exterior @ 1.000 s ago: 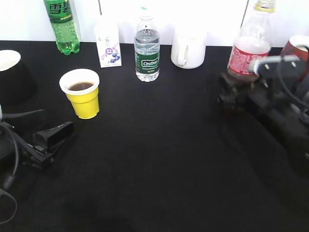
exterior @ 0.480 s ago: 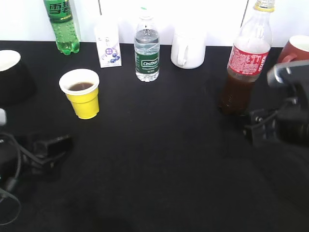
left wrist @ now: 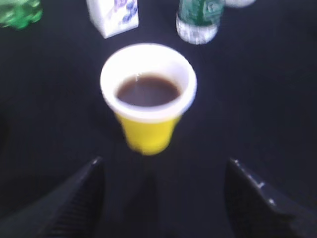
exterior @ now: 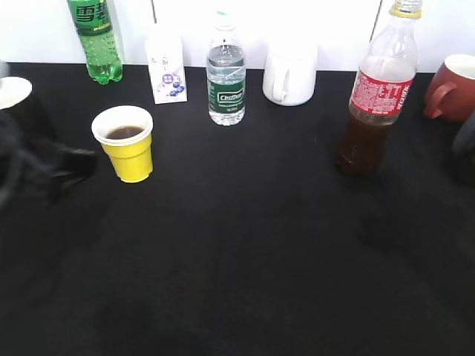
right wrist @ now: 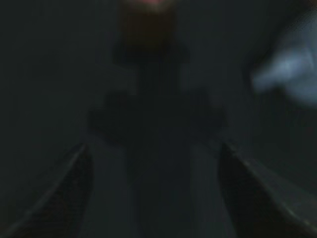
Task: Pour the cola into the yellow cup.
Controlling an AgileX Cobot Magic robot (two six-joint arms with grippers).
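The cola bottle (exterior: 375, 96) stands upright on the black table at the right, about half full, with nothing holding it. The yellow cup (exterior: 128, 148) stands at the left with dark drink in it. In the left wrist view the yellow cup (left wrist: 147, 96) sits just ahead of my left gripper (left wrist: 161, 198), which is open and empty. In the exterior view the left gripper (exterior: 63, 165) is a dark blur left of the cup. My right gripper (right wrist: 156, 193) is open and empty; its view is dark and blurred, with the cola bottle's base (right wrist: 146, 25) dim ahead.
Along the back stand a green soda bottle (exterior: 96, 37), a small white carton (exterior: 166, 68), a small water bottle (exterior: 225, 74), a white mug (exterior: 289, 74) and a red-brown mug (exterior: 453, 89). A black bowl with white inside (exterior: 15, 96) is at the far left.
My right gripper let go of the cola bottle and drew back to the right, out of the exterior view. My left gripper moved up from the front left to beside the yellow cup.
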